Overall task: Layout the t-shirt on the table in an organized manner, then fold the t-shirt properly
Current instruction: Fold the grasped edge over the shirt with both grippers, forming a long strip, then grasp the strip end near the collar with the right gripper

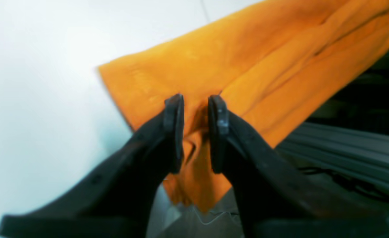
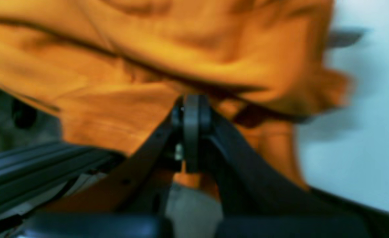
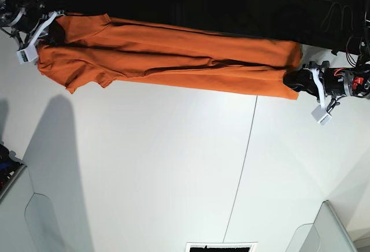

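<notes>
The orange t-shirt [image 3: 173, 55] is held up in the air between my two grippers, stretched into a long band above the far edge of the white table [image 3: 173, 165]. At the right end in the base view, my left gripper [image 3: 296, 81] holds the hem. In its wrist view the left gripper [image 1: 196, 102] has a bunch of the t-shirt [image 1: 214, 59] between its black fingers [image 1: 174, 125]. At the left end, by the sleeves, my right gripper [image 3: 53, 32] grips the shirt. Its wrist view shows the right gripper [image 2: 191, 102] pressed shut, with the t-shirt [image 2: 148, 49] draped over and around it.
A thin dark seam [image 3: 243, 165] crosses the table. Grey bins sit at the near left [image 3: 34, 211] and near right [image 3: 324, 229] corners. A metal rail [image 1: 346, 148] runs below the table's far edge, and beyond it is a dark space with cables.
</notes>
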`<act>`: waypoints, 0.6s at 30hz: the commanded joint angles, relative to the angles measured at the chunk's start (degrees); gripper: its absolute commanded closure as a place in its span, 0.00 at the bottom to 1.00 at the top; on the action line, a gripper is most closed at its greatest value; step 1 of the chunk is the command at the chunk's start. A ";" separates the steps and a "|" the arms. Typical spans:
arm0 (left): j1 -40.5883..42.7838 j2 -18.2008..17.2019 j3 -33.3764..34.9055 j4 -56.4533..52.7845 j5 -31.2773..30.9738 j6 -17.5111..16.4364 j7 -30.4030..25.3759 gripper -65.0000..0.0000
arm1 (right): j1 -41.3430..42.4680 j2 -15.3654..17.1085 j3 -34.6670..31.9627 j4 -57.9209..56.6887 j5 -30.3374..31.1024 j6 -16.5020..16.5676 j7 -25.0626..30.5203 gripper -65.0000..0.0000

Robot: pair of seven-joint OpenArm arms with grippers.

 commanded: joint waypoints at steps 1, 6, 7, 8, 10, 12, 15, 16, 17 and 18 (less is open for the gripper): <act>-0.81 -0.92 -0.68 0.57 -0.28 -0.34 -0.63 0.76 | 1.73 1.29 -1.25 -0.94 -0.20 0.22 1.88 1.00; -0.81 0.35 -0.70 0.57 0.44 -0.34 -0.66 0.76 | 9.14 1.27 -5.40 -7.74 -4.11 -0.46 5.27 1.00; -0.81 0.35 -0.68 0.57 0.68 -0.34 -0.66 0.76 | 10.60 1.29 -5.40 -8.59 -4.13 -0.46 5.27 1.00; -0.81 0.37 -0.68 0.55 1.29 -0.34 -0.74 0.76 | 12.00 1.27 -5.40 -9.29 -4.52 -0.46 5.31 1.00; -0.83 0.37 -0.70 0.52 3.21 -0.34 -2.62 0.76 | 14.64 1.27 -5.40 -10.47 -4.98 -0.46 5.31 1.00; -0.94 0.37 -0.68 0.52 5.77 -0.34 -5.55 0.76 | 16.92 1.27 -5.40 -11.28 -4.94 -0.46 5.09 1.00; -2.21 0.35 -0.70 0.52 8.20 -0.34 -6.56 0.76 | 18.73 1.33 -5.38 -11.17 -4.20 -0.87 4.22 1.00; -2.78 0.35 -0.70 0.52 8.79 -0.34 -6.27 0.76 | 18.99 1.33 -5.25 -10.95 -3.34 -0.87 3.45 1.00; -3.28 0.31 -0.70 0.52 9.16 -0.34 -6.03 0.76 | 18.97 1.44 -5.05 -10.47 -1.95 -0.85 2.97 1.00; -3.72 0.17 -0.70 0.52 9.16 -0.34 -5.77 0.76 | 18.95 1.51 -4.79 -9.86 -0.22 -0.85 2.27 1.00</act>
